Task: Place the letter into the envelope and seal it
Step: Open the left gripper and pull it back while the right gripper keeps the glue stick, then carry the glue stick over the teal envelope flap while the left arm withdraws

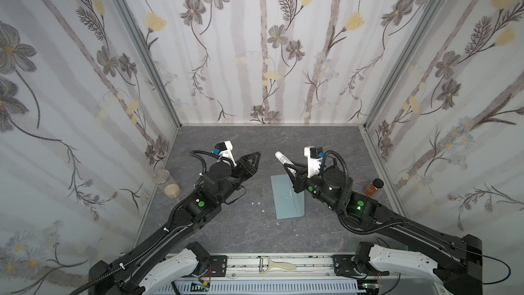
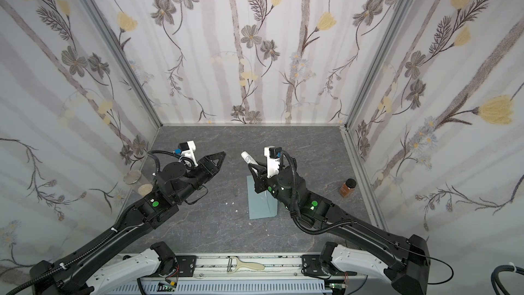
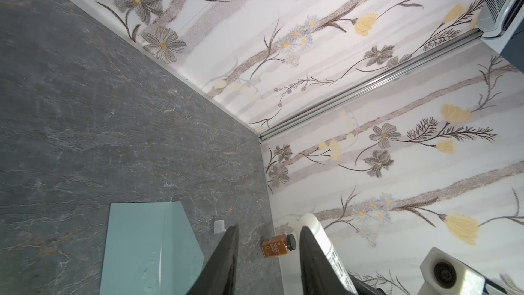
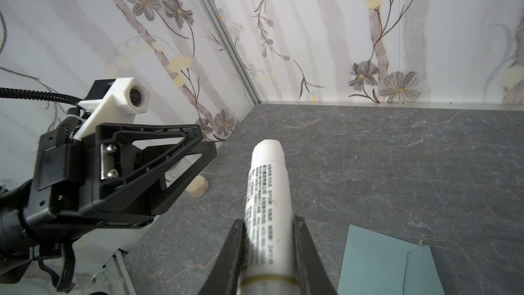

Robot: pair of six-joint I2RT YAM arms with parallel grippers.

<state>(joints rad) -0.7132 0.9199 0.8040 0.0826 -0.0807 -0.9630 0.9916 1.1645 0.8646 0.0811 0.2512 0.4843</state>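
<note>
My right gripper [image 1: 289, 165] clamps the glue stick [image 1: 280, 156] above the mid-table envelope [image 1: 286, 202], left gripper [image 1: 257, 154] gapes empty; letter unseen, presumably inside, so sealing next needs the stick's tip brought down onto it.

The envelope [image 1: 286, 202] [image 2: 261, 205] is a flat, dusty blue-grey paper rectangle lying on the dark marbled worktop [image 1: 226, 236], right of centre in both top views, with its long side running away from the front edge and slightly slanted. The wrist views [image 3: 147, 245] [image 4: 382, 265] show its pointed flap open, extending out from the side of the body.
</note>
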